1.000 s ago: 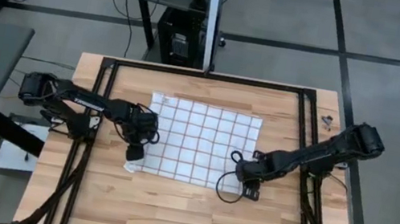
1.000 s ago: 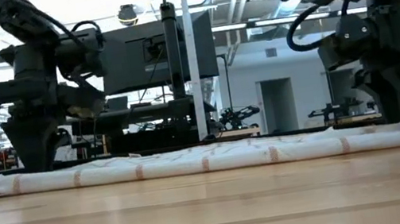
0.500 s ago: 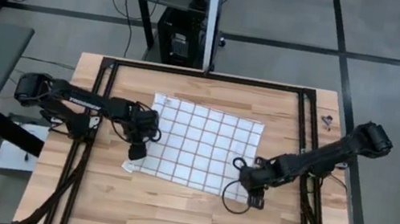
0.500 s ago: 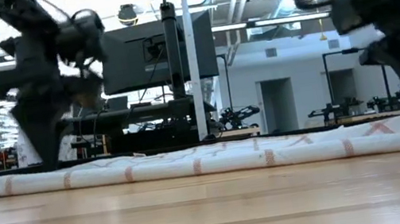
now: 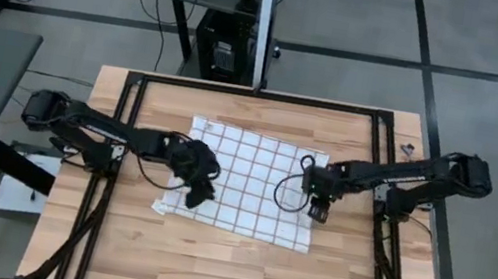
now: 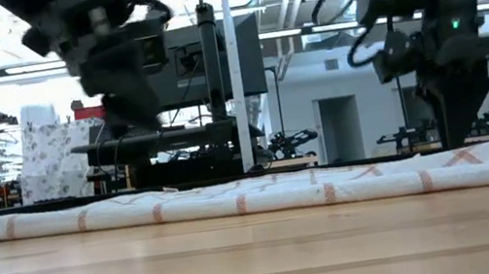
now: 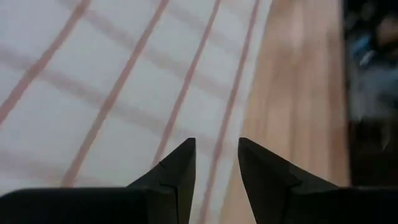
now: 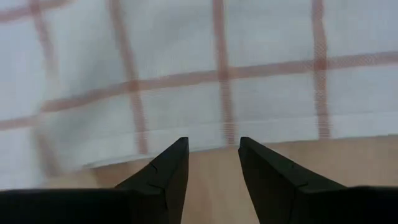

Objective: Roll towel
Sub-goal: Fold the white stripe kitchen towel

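The towel (image 5: 247,180), white with a reddish-brown grid, lies spread flat on the wooden table (image 5: 208,264). It shows in the low view as a long low strip (image 6: 254,194). My left gripper (image 5: 199,195) hangs open above the towel's left part, slanting down, with only cloth (image 7: 93,81) and bare wood beneath its fingers (image 7: 216,149). My right gripper (image 5: 318,212) points down, open, above the towel's right edge (image 8: 249,62). Nothing is between its fingers (image 8: 213,146).
A black metal frame (image 5: 117,138) runs along the table's left, right and far sides. A small dark object (image 5: 408,149) lies at the far right corner. A post (image 5: 258,85) stands at the middle of the far edge. Bare wood lies between the towel and the near edge.
My left gripper has risen from the towel's near left corner, gone right over the cloth and tipped up toward level. My right gripper has gone from the near right corner toward the far edge. The towel's near right corner now lies farther right, spread out.
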Controlling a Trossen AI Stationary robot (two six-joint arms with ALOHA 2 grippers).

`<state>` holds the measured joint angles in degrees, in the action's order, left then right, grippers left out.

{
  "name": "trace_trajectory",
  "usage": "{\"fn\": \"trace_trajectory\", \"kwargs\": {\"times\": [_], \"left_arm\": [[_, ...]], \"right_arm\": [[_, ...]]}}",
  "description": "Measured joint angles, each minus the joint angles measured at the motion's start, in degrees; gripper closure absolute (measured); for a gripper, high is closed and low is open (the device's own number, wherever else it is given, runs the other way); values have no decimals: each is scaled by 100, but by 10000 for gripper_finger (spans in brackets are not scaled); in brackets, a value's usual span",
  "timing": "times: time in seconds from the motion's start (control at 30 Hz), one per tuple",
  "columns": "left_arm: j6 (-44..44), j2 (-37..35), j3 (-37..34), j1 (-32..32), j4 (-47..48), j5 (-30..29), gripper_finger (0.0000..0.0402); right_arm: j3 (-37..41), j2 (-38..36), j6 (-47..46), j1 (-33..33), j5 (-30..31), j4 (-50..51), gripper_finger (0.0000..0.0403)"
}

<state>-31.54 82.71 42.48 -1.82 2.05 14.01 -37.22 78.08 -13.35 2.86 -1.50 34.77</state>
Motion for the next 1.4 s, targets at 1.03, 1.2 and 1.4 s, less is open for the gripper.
{"fn": "trace_trajectory", "kwargs": {"times": [1.03,1.2,1.4], "left_arm": [[-737,5481,5523,-1135,-823,-1517,297],[-962,5522,5591,-1246,-570,-1518,297],[-1343,5509,5587,-1338,-414,-1603,297]], "right_arm": [[472,0,1091,725,24,-1060,266],[782,-25,1201,887,-1,-1364,266],[862,-17,1523,1505,5,-1489,266]]}}
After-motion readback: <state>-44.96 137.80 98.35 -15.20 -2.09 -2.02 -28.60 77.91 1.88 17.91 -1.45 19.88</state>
